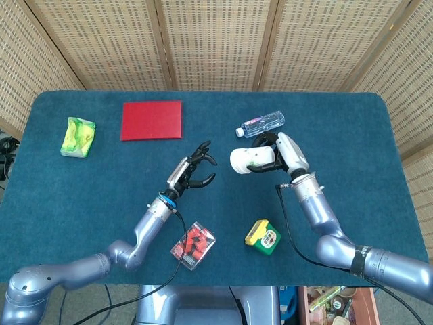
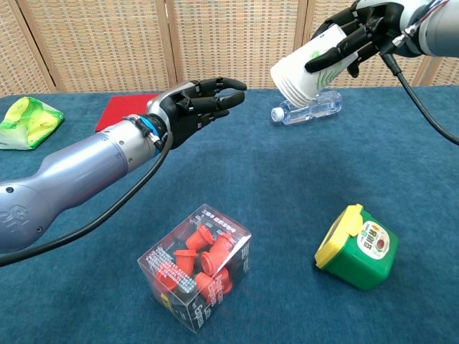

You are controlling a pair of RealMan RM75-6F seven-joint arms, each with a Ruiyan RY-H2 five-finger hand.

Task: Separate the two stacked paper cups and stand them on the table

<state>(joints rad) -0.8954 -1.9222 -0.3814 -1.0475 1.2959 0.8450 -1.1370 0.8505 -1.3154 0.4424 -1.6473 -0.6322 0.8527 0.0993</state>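
The stacked white paper cups [image 1: 245, 160] [image 2: 307, 70] with a green print lie sideways in the air, rims pointing left. My right hand [image 1: 276, 152] [image 2: 358, 32] grips them around the base end, above the table. My left hand [image 1: 195, 167] [image 2: 197, 106] hangs open with fingers spread, reaching toward the cups' rims from the left. A small gap separates its fingertips from the cups.
A clear water bottle [image 1: 262, 123] [image 2: 310, 108] lies behind the cups. A green and yellow container [image 1: 263, 236] [image 2: 357, 246] sits front right. A clear box of red pieces [image 1: 193, 245] [image 2: 198, 274] sits front centre. A red mat [image 1: 152, 120] and a yellow-green packet [image 1: 78, 137] lie far left.
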